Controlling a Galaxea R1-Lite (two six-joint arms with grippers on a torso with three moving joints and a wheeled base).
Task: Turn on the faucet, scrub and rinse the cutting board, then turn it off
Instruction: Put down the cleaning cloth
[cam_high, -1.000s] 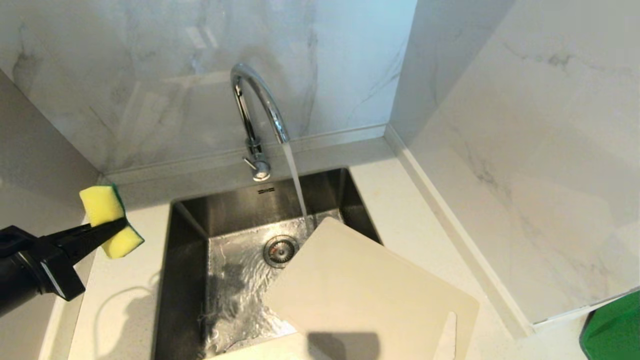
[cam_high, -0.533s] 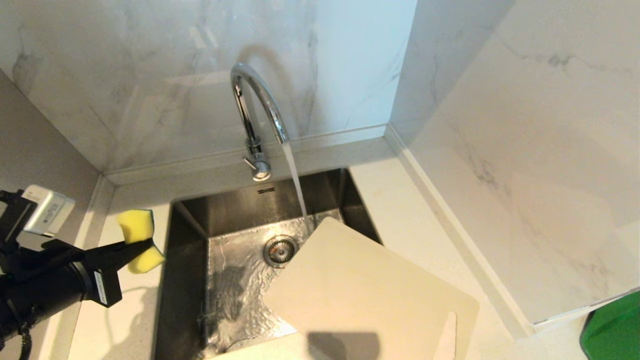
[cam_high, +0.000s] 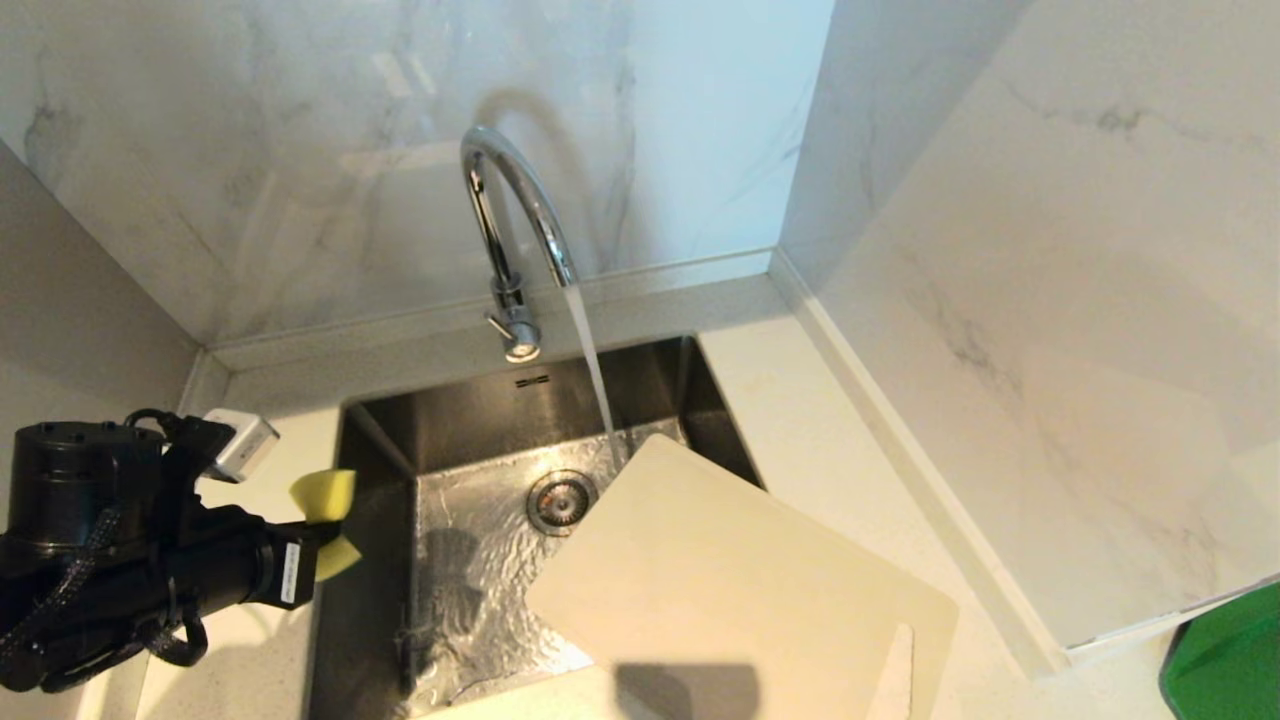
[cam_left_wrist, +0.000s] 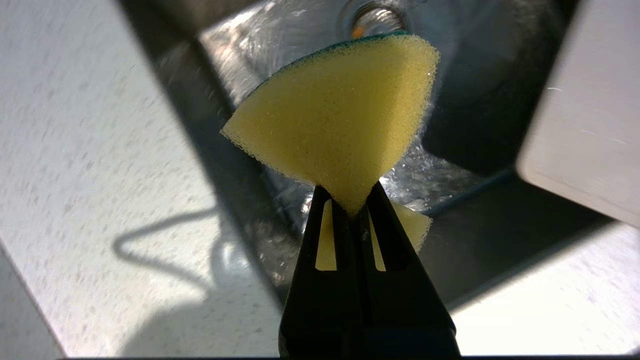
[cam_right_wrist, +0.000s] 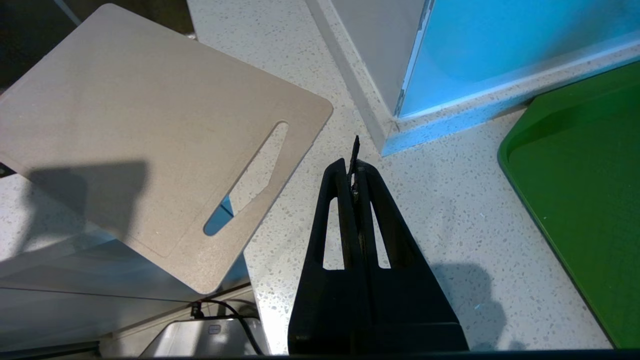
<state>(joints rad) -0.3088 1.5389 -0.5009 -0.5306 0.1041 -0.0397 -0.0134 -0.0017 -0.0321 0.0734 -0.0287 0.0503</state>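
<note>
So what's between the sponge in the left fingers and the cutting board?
In the head view, only wet sink floor separates the sponge from the cutting board; the drain sits just behind.

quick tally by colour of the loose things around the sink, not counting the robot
yellow with green backing: 1, sponge
cream-white: 1, cutting board
green: 1, tray
total: 3

Left arm (cam_high: 120, 560) is all matte black, a stubby cylinder at the wrist, braided cable looping beneath, a small white box (cam_high: 240, 445) clipped on top, a white label, perhaps printed. Right end effector (cam_right_wrist: 354, 165): black tapered fingers with slotted cut-outs.
</note>
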